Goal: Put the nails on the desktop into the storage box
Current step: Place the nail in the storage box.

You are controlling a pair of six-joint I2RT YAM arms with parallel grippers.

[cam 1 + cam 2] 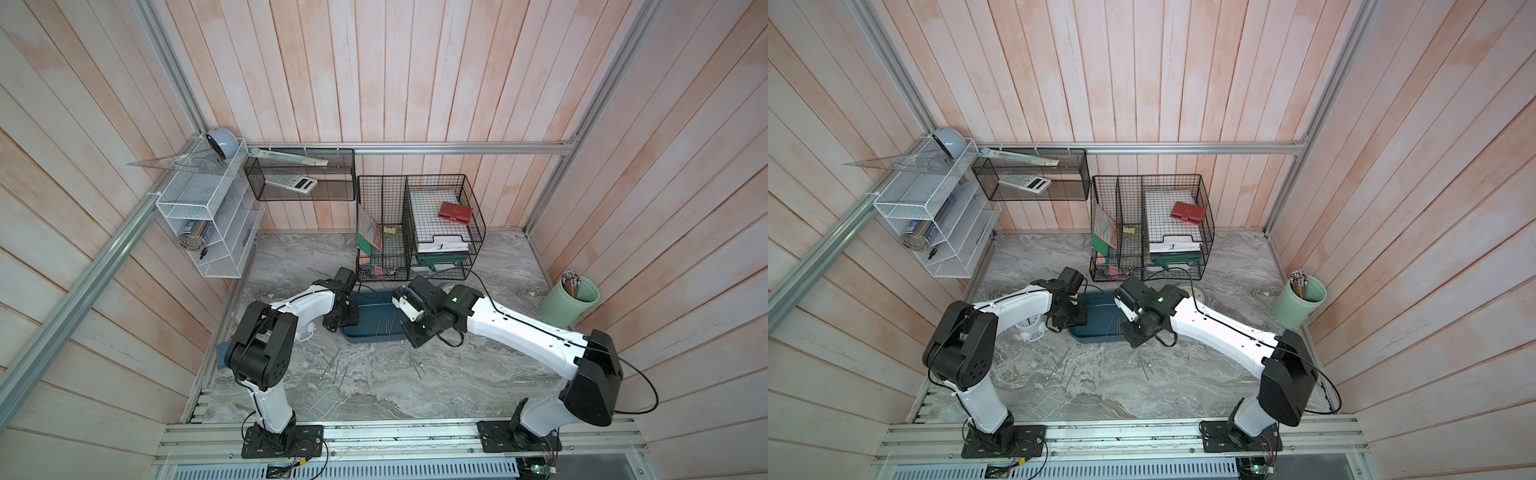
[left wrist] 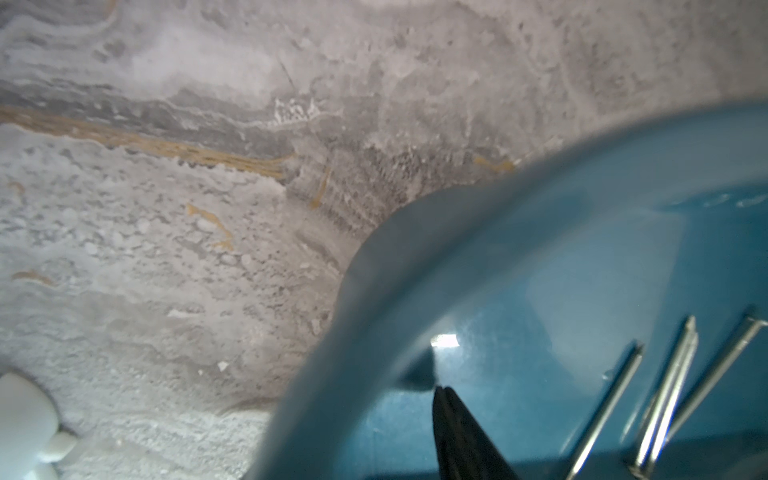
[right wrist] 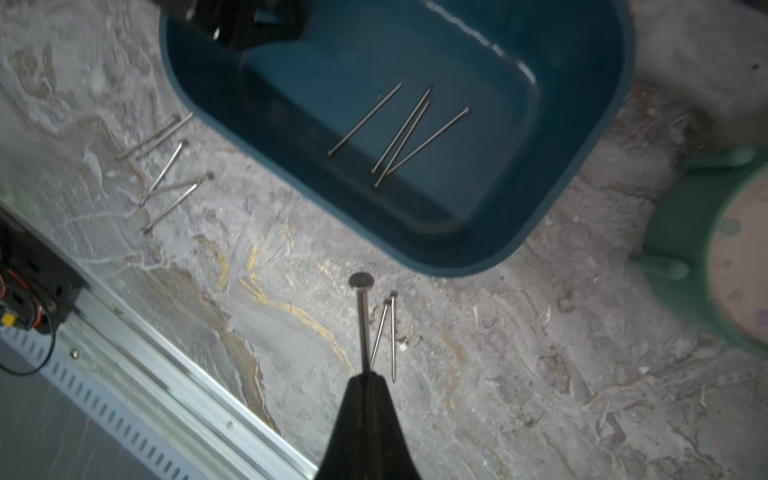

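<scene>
The dark teal storage box [image 1: 365,336] [image 1: 1096,337] lies mid-desktop between my two arms. Several nails [image 3: 399,133] [image 2: 665,395] lie inside it. My left gripper [image 2: 441,390] [image 1: 332,325] hangs low over the box's left end, jaws apart, with the box's rim between them. My right gripper [image 3: 368,376] [image 1: 414,336] is shut on a nail [image 3: 364,328], held above the desktop [image 1: 374,395] just off the box's near right corner, head pointing away from the fingers. Two nails [image 3: 388,328] [image 1: 415,365] lie below it. Several more nails [image 3: 170,178] [image 1: 338,370] [image 1: 1065,370] lie in front of the box's left end.
A green clock [image 3: 727,232] [image 1: 1196,293] lies right of the box, and a white clock [image 1: 1027,328] [image 2: 25,419] left of it. The black wire organiser [image 1: 419,232] stands behind. A pale green cup [image 1: 575,301] of pencils is at the right wall. The metal rail [image 1: 374,436] edges the front.
</scene>
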